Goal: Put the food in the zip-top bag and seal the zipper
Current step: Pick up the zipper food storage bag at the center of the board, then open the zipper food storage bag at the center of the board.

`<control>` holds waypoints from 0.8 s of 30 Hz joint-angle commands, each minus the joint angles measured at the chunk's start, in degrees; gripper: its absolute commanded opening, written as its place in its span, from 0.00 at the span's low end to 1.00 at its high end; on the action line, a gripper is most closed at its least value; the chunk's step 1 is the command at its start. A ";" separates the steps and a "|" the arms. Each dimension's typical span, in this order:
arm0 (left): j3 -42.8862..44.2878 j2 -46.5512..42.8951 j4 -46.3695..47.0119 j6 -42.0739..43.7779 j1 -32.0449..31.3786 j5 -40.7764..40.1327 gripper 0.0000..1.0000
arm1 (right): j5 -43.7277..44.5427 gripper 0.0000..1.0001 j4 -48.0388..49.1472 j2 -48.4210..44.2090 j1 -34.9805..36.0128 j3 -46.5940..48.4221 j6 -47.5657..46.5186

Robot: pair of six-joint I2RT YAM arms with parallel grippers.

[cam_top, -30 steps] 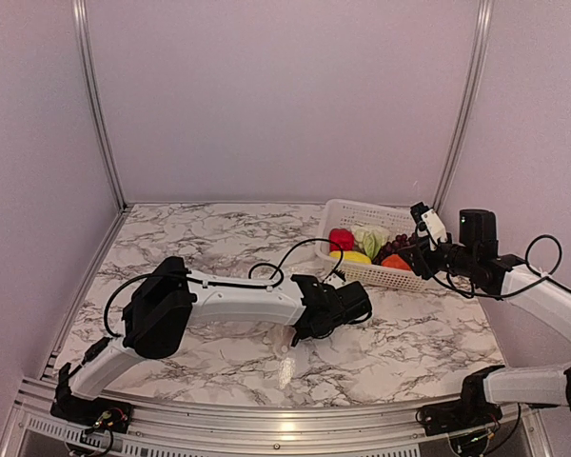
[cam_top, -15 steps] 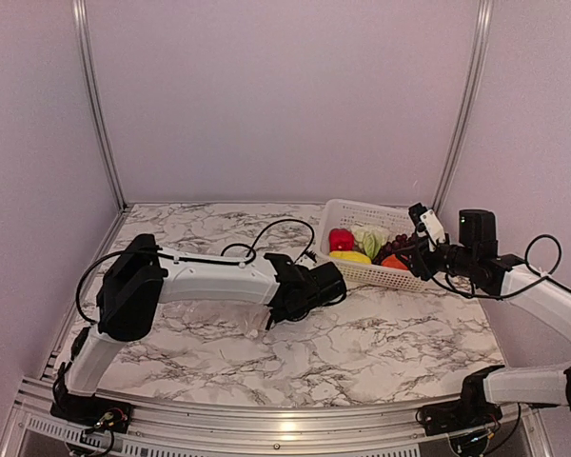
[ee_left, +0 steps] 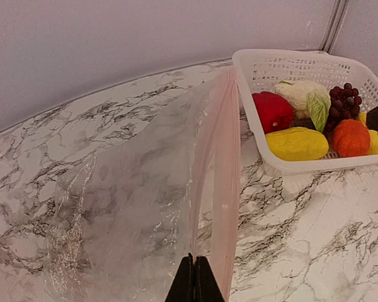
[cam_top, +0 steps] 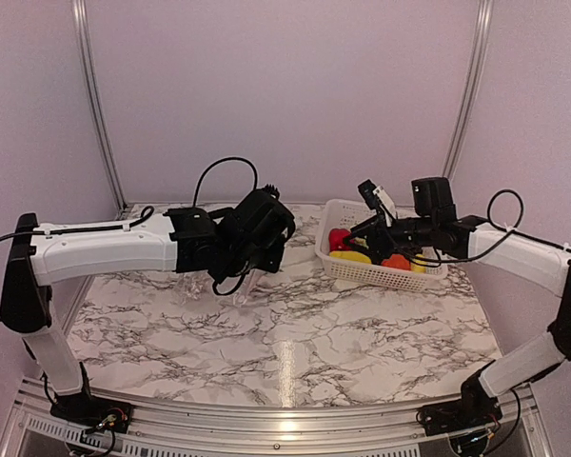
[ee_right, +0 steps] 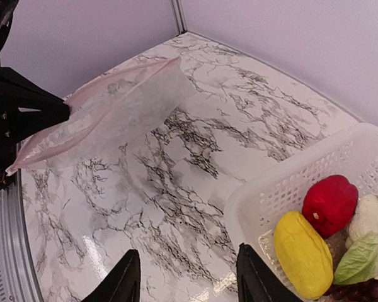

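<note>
My left gripper (ee_left: 194, 281) is shut on the mouth edge of the zip-top bag (ee_left: 126, 201), which hangs clear and crinkly off the table. The pinkish zipper (ee_left: 225, 157) runs away from the fingers, and the two lips stand slightly apart. In the top view the left gripper (cam_top: 236, 271) holds the bag (cam_top: 214, 283) above the table's middle-left. The food lies in the white basket (ee_left: 290, 63): red pepper (ee_left: 272, 110), cauliflower (ee_left: 299, 93), grapes (ee_left: 343, 100), a yellow piece (ee_left: 297, 143) and an orange piece (ee_left: 351, 137). My right gripper (ee_right: 187, 251) is open and empty above the basket's left rim (ee_right: 271, 189).
The basket (cam_top: 362, 276) stands at the back right of the marble table, near the right wall post (cam_top: 462, 105). The left arm (cam_top: 105, 249) stretches across the left half of the table. The purple back wall is close behind.
The left gripper shut on the bag and lifted it from the table's middle, up and toward the back left. The right arm swung left over the basket and its jaws widened a little.
</note>
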 commanded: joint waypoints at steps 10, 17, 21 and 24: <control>-4.65 -2.87 14.49 -3.64 0.01 4.84 0.00 | -13.38 0.52 6.89 20.10 10.54 18.69 21.20; -4.38 -2.24 14.81 -3.95 -0.02 7.33 0.00 | -15.12 0.35 7.87 26.26 12.11 22.54 25.47; -4.06 -1.81 12.73 -4.79 0.01 5.36 0.00 | -14.91 0.00 8.05 27.29 12.14 23.67 27.50; -3.18 -0.12 11.52 -4.81 0.09 5.07 0.22 | -13.92 0.00 8.57 25.79 12.28 22.80 28.43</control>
